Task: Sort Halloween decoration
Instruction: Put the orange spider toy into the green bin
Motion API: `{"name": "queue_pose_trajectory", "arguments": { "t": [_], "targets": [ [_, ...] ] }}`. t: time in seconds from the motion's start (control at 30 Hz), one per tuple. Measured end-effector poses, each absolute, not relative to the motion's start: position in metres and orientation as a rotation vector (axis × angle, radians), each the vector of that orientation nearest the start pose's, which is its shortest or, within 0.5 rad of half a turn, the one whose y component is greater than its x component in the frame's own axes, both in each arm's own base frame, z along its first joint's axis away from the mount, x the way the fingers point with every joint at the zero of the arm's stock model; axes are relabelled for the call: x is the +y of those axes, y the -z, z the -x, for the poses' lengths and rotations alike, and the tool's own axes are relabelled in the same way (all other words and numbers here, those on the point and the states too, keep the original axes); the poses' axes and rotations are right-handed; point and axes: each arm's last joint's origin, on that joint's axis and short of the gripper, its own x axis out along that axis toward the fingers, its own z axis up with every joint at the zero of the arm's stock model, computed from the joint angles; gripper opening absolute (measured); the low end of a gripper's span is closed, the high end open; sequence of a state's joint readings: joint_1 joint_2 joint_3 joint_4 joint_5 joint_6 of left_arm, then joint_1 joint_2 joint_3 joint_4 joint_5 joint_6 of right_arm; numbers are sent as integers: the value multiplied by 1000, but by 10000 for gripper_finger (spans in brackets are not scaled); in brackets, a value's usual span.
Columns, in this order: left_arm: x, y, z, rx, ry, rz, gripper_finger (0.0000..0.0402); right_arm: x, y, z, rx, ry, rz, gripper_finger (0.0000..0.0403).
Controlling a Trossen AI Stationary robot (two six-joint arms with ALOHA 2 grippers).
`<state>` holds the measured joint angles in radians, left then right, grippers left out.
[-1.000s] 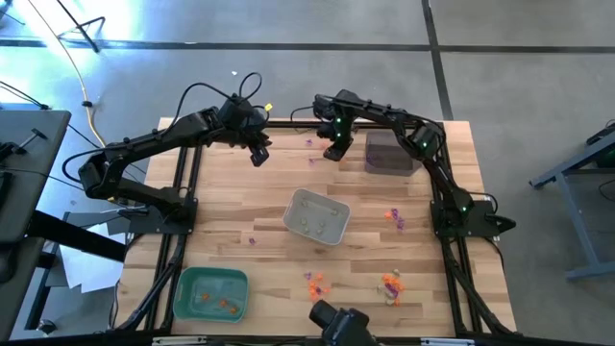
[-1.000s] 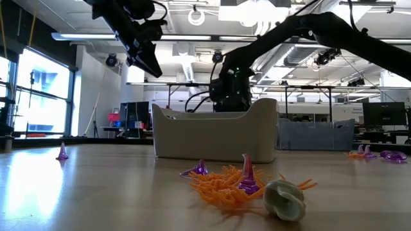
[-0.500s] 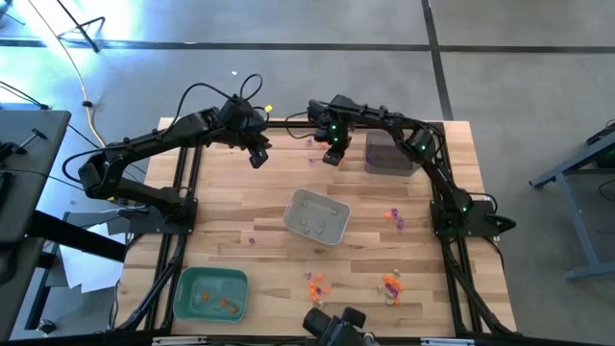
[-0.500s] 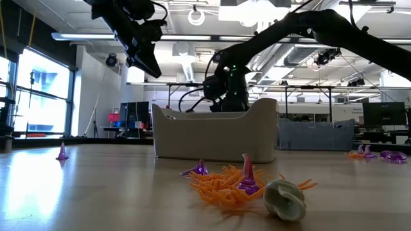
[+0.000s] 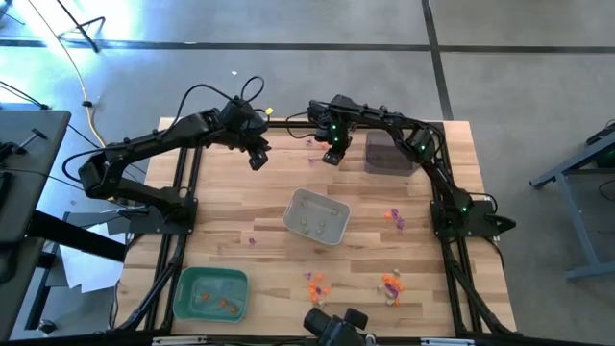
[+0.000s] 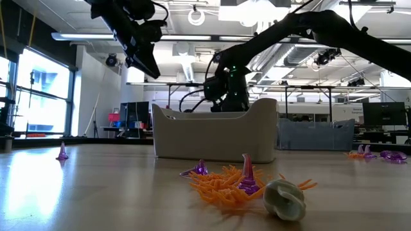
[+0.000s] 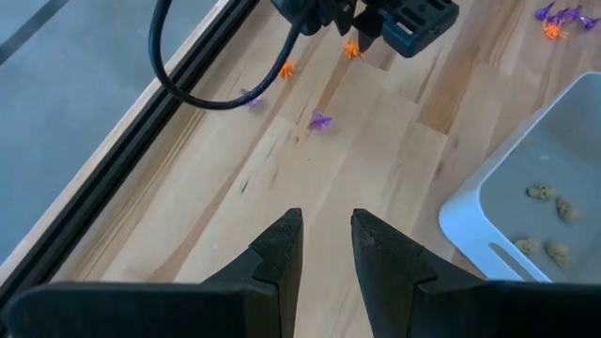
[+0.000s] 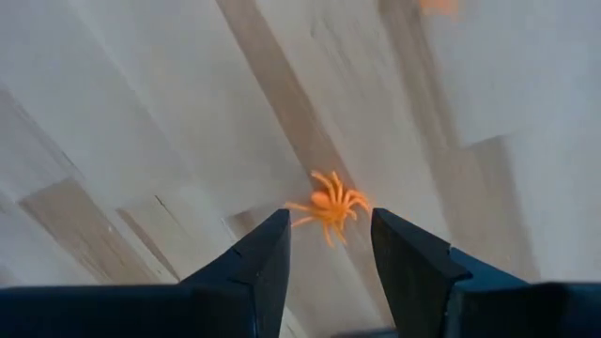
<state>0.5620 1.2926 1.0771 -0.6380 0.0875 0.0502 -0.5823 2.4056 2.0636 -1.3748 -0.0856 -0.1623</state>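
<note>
Table (image 5: 231,216): we find a wooden top carrying three trays and scattered trinkets, with both arms reaching over its far edge.
Dark tray (image 5: 387,154): it sits at the far right, just beside the right arm.
Grey tray (image 5: 316,216): it stands mid-table and holds pale skulls (image 7: 549,218).
Green tray (image 5: 212,293): it rests at the near left corner with a few orange pieces inside.
Left gripper (image 5: 258,159): it hangs raised over the far left of the table, jaws a narrow gap apart and empty, as the wrist view shows (image 7: 325,246). We see no change in it over the last second.
Right gripper (image 5: 330,155): since a second ago it has shifted left and lowered toward the far edge; its jaws now stand apart, framing the spider in its wrist view (image 8: 327,250).
Spider (image 8: 331,207): this orange trinket lies on the wood between the right fingertips, not yet gripped.
Other trinkets: an orange and purple cluster (image 6: 234,181) lies near the front edge beside a pale skull (image 6: 285,199); purple pieces (image 5: 393,218) lie right of the grey tray.
Meaning for task: we judge the right arm is lined up to pick the spider; many trinkets remain unsorted.
</note>
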Motion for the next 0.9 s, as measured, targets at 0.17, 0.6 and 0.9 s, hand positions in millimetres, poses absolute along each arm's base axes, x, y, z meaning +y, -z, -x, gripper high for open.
{"name": "queue_pose_trajectory", "arguments": {
  "t": [0.17, 0.6, 0.9],
  "targets": [
    [135, -291, -226, 826, -415, 228, 81, -244, -140, -374, 1691, 212, -450, 147],
    [134, -292, -225, 822, -415, 233, 81, -242, -125, -372, 1686, 232, -458, 129],
    [134, -292, -225, 822, -417, 236, 81, -242, -125, -371, 1690, 239, -468, 9]
  ]
}}
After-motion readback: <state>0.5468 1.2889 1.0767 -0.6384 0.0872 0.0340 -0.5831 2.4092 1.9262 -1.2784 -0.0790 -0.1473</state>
